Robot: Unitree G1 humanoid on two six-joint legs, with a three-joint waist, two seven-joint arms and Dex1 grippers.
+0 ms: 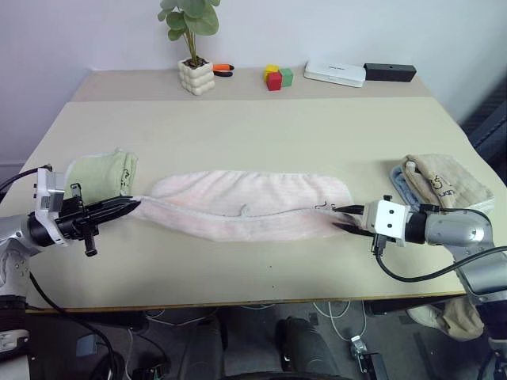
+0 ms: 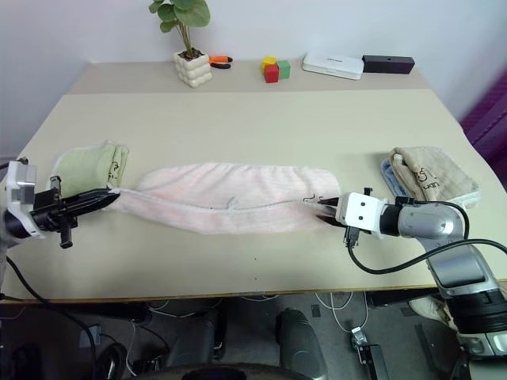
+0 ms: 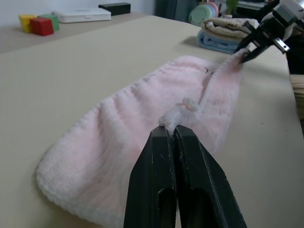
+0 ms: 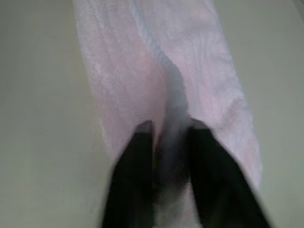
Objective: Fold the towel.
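You've got the table (image 1: 261, 134) with the towel (image 1: 245, 207) stretched long across its near half, almost doubled lengthwise into a narrow strip. Taking the towel as landmark: green folded towel (image 1: 99, 174) just beside its left end, beige folded towel (image 1: 444, 182) near its right end, and the plant pot (image 1: 196, 77), coloured blocks (image 1: 277, 77), white box (image 1: 335, 74) and black box (image 1: 390, 72) well apart from it along the far edge.

Left gripper (image 1: 127, 207) is pressed together, pinching the towel's left corner. Right gripper (image 1: 346, 219) pinches the right end; in its wrist view a ridge of cloth sits between the fingers (image 4: 137, 166).

Step looks like finishing the lengthwise fold. Your next move likely calls for lifting one end and carrying it over to the other, keeping both pinches tight so the layers don't slip.

Hard to read: right wrist view is blurred, so how much cloth is caught is unclear. The dark marking near the right end is too small to read. How many layers each pinch holds, cannot tell.
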